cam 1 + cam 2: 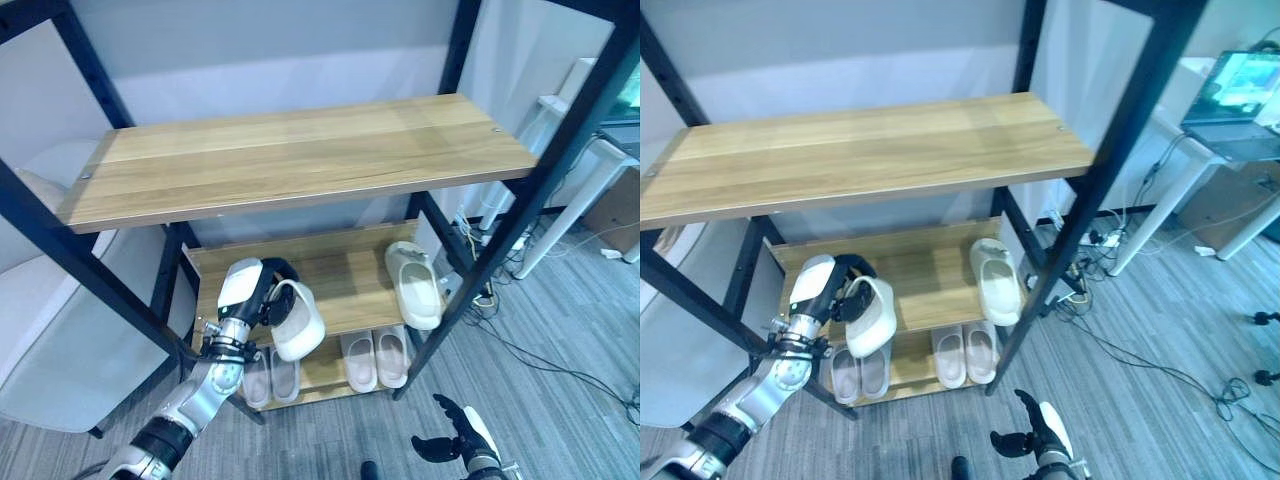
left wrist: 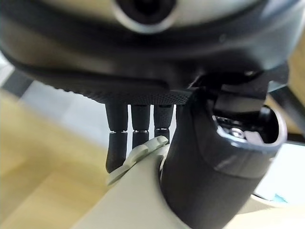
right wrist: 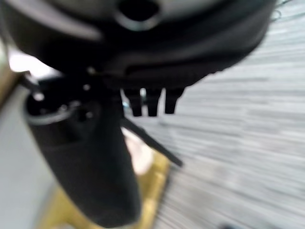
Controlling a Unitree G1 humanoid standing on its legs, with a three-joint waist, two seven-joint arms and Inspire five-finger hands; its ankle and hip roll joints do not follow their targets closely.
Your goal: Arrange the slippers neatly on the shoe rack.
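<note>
While gripped, slipper (image 1: pixel 297 322) overhangs middle shelf (image 1: pixel 340 265) edge.

The shoe rack (image 1: pixel 300 160) has matt wood-grain shelves on black metal posts; the cream slippers (image 1: pixel 414 285) look smooth and rubbery (foam, perhaps); the floor (image 1: pixel 570 340) is grey, streaked carpet tiles.

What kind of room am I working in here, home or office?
Probably an office or lab, not a home: grey carpet tiles, a white desk with a laptop, and a power strip with loose cables beside the shoe rack.
</note>
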